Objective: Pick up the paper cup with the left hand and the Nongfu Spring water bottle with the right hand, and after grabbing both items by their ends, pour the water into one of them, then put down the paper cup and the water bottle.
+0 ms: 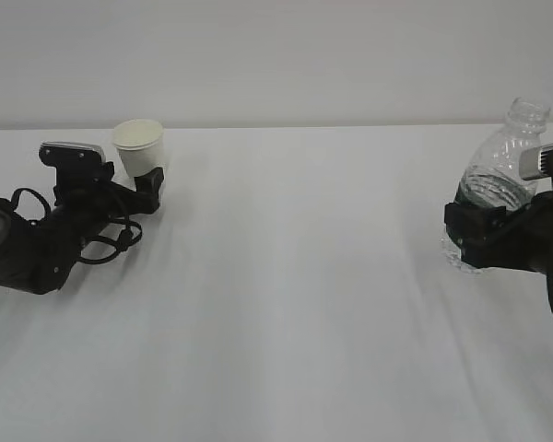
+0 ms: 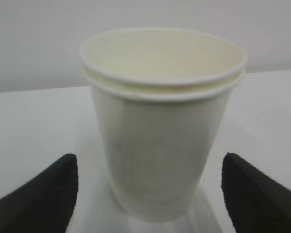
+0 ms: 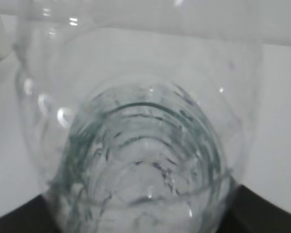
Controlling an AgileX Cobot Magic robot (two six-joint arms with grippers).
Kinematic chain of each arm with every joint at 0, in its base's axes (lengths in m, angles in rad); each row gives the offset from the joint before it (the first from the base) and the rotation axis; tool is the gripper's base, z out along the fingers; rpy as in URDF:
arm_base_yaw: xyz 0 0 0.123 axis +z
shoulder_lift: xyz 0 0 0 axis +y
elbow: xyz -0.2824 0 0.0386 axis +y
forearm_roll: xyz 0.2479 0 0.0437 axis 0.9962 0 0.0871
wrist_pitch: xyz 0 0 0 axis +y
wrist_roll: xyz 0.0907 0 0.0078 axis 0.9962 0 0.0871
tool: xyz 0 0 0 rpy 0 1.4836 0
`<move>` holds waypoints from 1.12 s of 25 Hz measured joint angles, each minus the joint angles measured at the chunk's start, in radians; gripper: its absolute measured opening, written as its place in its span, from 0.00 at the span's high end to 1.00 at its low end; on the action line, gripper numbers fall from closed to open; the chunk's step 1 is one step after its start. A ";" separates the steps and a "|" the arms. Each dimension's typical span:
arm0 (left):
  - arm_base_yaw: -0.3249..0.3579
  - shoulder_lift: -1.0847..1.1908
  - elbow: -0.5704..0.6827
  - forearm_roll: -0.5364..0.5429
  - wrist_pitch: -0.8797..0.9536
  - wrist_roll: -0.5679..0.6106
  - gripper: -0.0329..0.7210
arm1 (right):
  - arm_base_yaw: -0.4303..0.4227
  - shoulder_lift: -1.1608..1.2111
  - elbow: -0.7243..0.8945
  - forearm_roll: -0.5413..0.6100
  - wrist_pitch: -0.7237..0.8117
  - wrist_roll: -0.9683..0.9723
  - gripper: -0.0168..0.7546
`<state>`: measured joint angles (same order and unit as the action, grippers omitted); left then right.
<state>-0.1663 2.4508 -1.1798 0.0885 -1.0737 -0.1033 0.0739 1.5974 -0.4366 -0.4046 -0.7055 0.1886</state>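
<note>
Left wrist view: the paper cup [image 2: 162,126] is straddled low by the left hand [image 2: 150,189], fingers spread, not yet touching. Light and crushable, it should be gripped gently. Far right of the cup, the water bottle [image 1: 502,180] is clasped by the right hand [image 1: 488,235]; bare counter [image 1: 304,276] lies between.

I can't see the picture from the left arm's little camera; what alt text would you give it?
A white paper cup with a cream inside stands upright on a white table, filling most of the frame. Its rim looks doubled, as if two cups were nested. The left gripper is open, its black fingertips on either side of the cup's base with gaps between.
</note>
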 joint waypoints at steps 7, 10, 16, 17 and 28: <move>0.000 0.005 -0.052 0.002 0.014 0.000 0.05 | 0.000 0.000 0.000 0.000 0.000 0.000 0.45; 0.000 0.009 -0.073 0.002 0.034 0.000 0.05 | 0.000 0.000 0.000 0.000 0.000 0.000 0.45; 0.000 0.009 -0.104 0.003 0.068 0.000 0.07 | 0.000 0.000 0.000 0.000 0.000 0.000 0.45; 0.000 0.009 -0.106 0.003 0.070 0.000 0.07 | 0.000 0.000 0.000 0.000 0.000 0.000 0.45; 0.000 0.009 -0.110 0.005 0.077 0.000 0.09 | 0.000 0.000 0.000 0.000 -0.001 0.000 0.45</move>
<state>-0.1663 2.4595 -1.2900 0.0933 -0.9968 -0.1033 0.0739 1.5974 -0.4366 -0.4046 -0.7063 0.1886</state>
